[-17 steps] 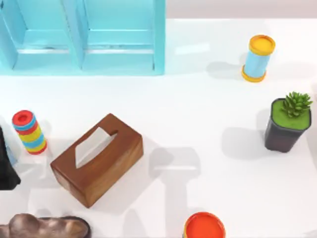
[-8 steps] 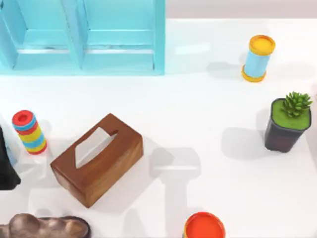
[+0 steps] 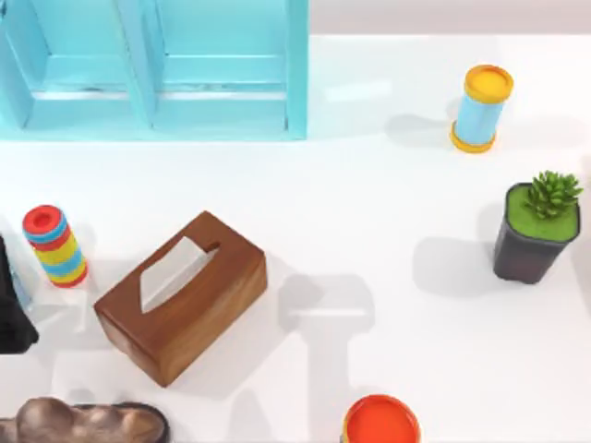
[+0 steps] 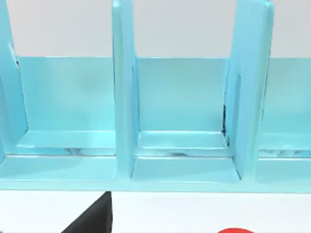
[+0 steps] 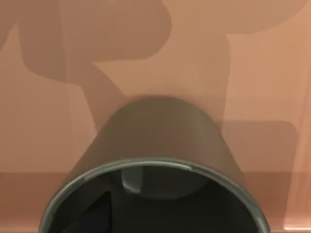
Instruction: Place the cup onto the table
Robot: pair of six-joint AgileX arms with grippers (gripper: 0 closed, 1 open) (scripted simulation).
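Note:
The cup (image 5: 160, 145) is grey-green with a dark inside. It sits very close to the camera in the right wrist view, with its open rim toward the lens. Behind it lies a brownish surface crossed by broad shadows. The glossy white table (image 3: 388, 203) spreads across the top view, with soft shadows near its middle. My left arm (image 3: 11, 305) is a dark shape parked at the table's left edge. A black part of it (image 4: 92, 218) shows in the left wrist view in front of the cabinet.
A light-blue cabinet (image 3: 157, 74) stands at the back left. A wooden tissue box (image 3: 180, 295) and a striped ring stack (image 3: 55, 247) are on the left. A blue cylinder (image 3: 480, 109) and a potted plant (image 3: 536, 231) stand on the right. An orange-topped object (image 3: 380, 423) and a brown lumpy object (image 3: 83, 423) sit at the front.

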